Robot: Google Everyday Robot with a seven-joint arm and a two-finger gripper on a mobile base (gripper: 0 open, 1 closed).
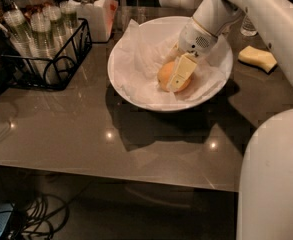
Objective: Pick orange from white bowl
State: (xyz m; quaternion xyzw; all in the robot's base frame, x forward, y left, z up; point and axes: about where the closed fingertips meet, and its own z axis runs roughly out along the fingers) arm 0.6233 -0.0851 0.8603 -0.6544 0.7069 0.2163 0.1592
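Reaches into white bowl (117, 79) on worktop (86, 129) with gripper open at orange (163, 75), one finger (182, 71) across its front, crumpled paper lining (136, 54) beneath.

The gripper (175, 78) lies across the orange (163, 75) in the white bowl (136, 91), so only the fruit's left side and a sliver at its right show. The arm (266, 14) hides part of the bowl's far rim and most of a small glass (248, 28), then runs out at the right edge. The lidded jar (88, 4) loses its top at the upper edge. The robot's white body (273, 184) is cut off at the lower right corner. The cables (41, 219) under the table (86, 134) are dim but can be made out.
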